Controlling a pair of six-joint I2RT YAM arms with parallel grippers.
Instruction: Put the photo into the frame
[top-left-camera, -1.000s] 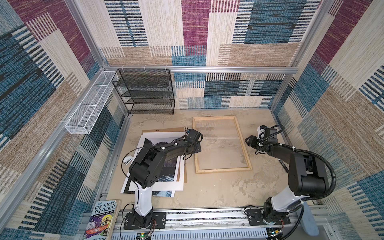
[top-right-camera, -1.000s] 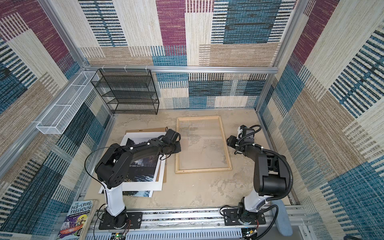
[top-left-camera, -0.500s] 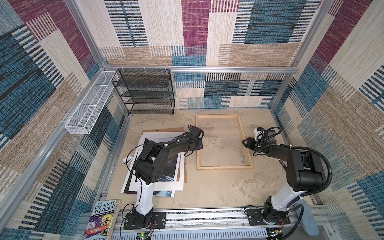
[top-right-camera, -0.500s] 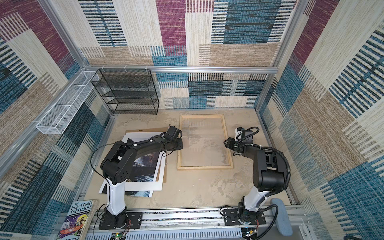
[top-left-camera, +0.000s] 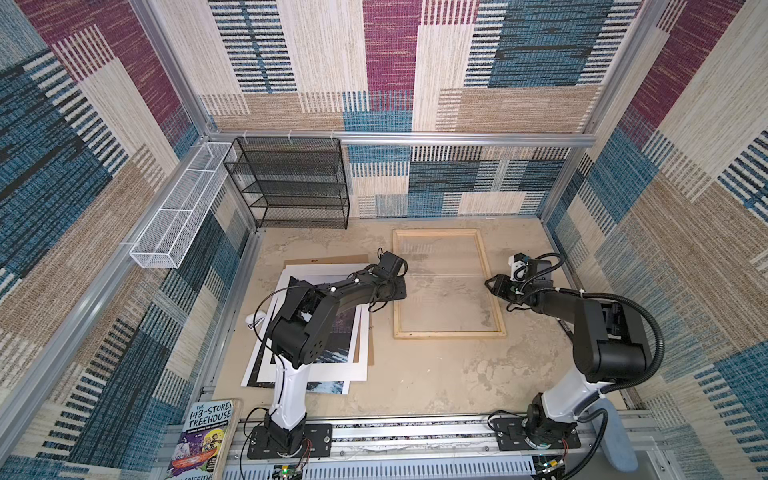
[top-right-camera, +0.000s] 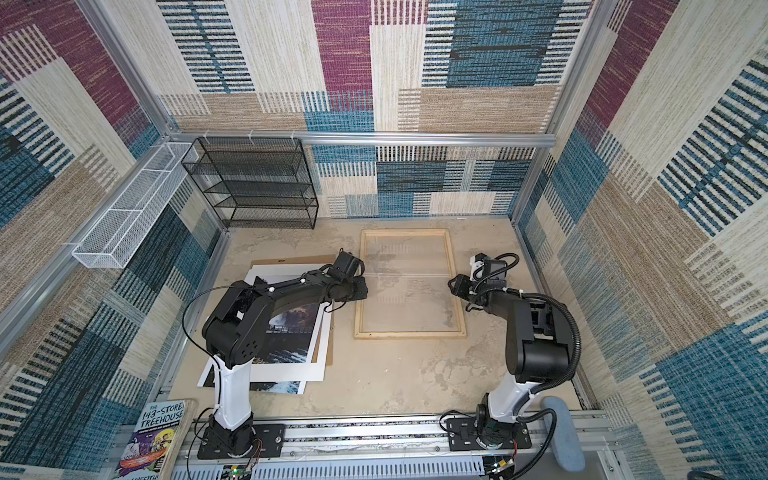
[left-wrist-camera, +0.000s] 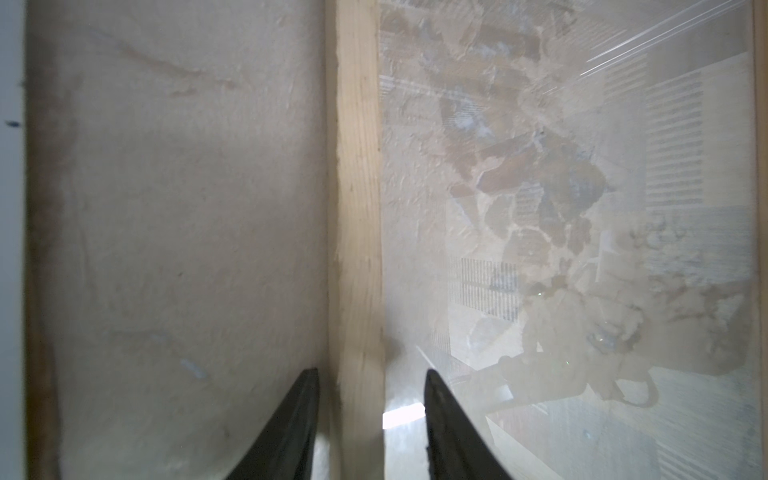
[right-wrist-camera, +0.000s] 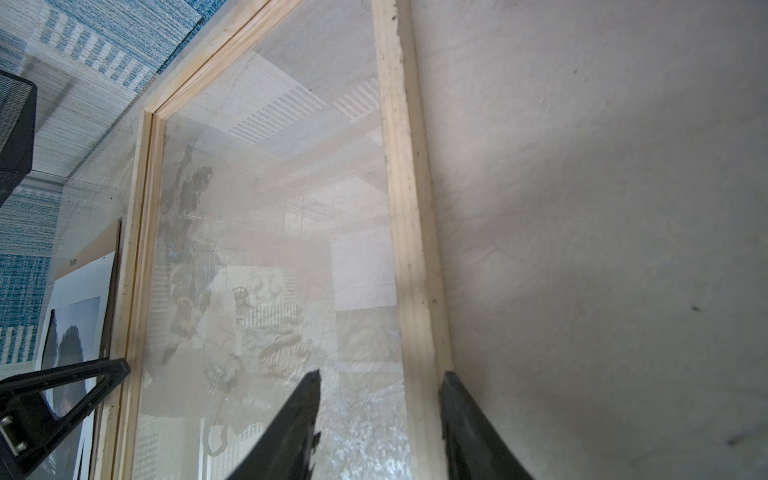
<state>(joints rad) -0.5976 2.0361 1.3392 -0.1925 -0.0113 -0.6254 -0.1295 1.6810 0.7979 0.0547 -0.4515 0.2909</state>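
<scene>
Photo lies flat by the table's left edge, under the mat. It is beside the frame and apart from it. Frame lies flat toward the far edge, right of centre. Left end effector straddles the frame's left rail, part-open, with a gap on both sides. Right end effector straddles the right rail, part-open, outer finger at the rail and inner finger clear. Neither is gripping.

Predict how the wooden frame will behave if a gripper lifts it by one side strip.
The frame probably stays stiff and light: thin wood strips joined at corners. Its clear, reflective pane may be fragile. Lying flat, it would likely slide when pushed.
</scene>
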